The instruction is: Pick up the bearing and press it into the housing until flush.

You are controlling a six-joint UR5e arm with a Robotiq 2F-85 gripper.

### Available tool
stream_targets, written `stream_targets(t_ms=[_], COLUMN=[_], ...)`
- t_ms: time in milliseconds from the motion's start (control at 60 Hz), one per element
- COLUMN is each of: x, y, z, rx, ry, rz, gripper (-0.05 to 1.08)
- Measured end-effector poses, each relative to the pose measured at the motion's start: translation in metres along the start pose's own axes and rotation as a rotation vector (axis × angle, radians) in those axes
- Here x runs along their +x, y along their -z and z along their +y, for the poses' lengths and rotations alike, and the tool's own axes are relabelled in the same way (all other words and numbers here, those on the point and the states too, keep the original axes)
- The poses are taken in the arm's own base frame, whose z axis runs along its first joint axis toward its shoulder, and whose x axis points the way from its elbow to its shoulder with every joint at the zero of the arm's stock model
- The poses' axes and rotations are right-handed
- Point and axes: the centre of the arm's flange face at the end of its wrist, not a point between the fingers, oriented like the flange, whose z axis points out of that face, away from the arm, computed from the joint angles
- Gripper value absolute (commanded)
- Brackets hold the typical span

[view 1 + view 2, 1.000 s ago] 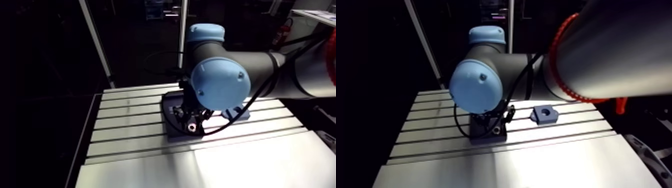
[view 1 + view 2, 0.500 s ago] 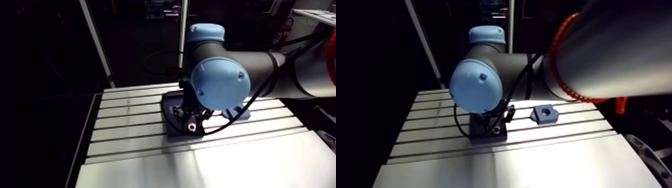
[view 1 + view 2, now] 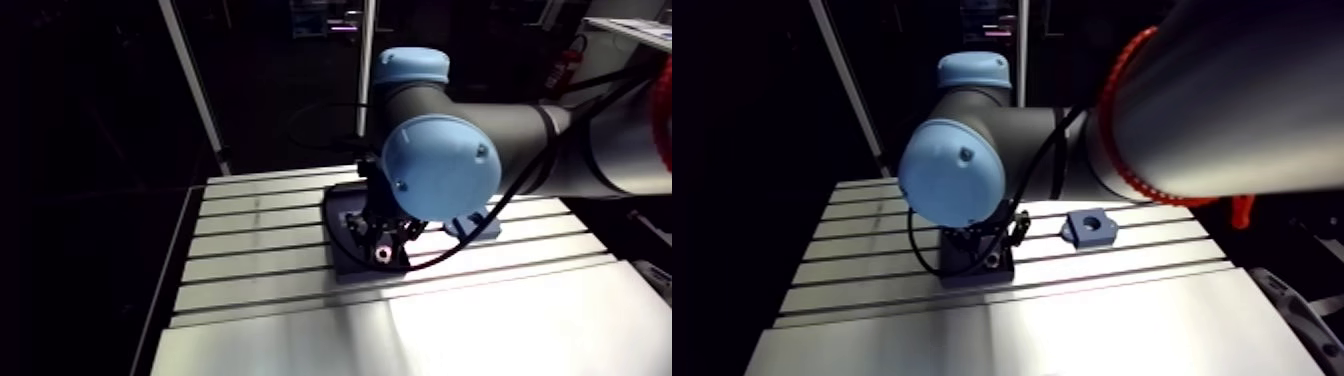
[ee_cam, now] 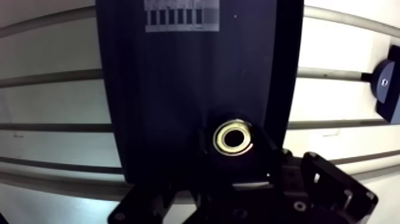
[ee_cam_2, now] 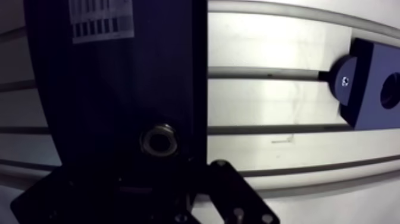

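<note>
1. The gripper (image 4: pixel 241 182) hangs low over a dark mat (image 4: pixel 172 89) that lies on the slotted table (image 4: pixel 53 89). In the wrist view its dark body blends right into the mat, so honestly it's impossible to tell how far open it is, or whether it's clamped on anything.
2. The bearing (image 4: pixel 233 137) is a small shiny ring sitting on the mat, near the mat's edge on the housing side. It's just ahead of the gripper, tight up against the dark hardware. Touching or not? Can't tell, too murky there.
3. The bearing lies flat, with its bore facing straight up at the wrist camera, so its axis stands upright off the table. From above it just reads as a round ring with a dark hole in the middle, no long side to speak of.
4. The housing (image 3: pixel 1089 228) is a bluish block with a round bore, sitting on the bare table well apart from the bearing, off to one side of the mat and not touching it.
5. At the mat's far end from the gripper there's a pale label with a row of bars (image 4: pixel 178 13).
</note>
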Motion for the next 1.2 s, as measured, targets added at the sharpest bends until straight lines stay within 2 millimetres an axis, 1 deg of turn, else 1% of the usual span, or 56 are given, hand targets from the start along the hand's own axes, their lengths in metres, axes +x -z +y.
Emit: stream_targets(t_ms=[1200], x=[0.0001], y=[-0.0018], z=[0.0000], rx=[0.001], ry=[0.000], rz=[-0.003], gripper=[0.54])
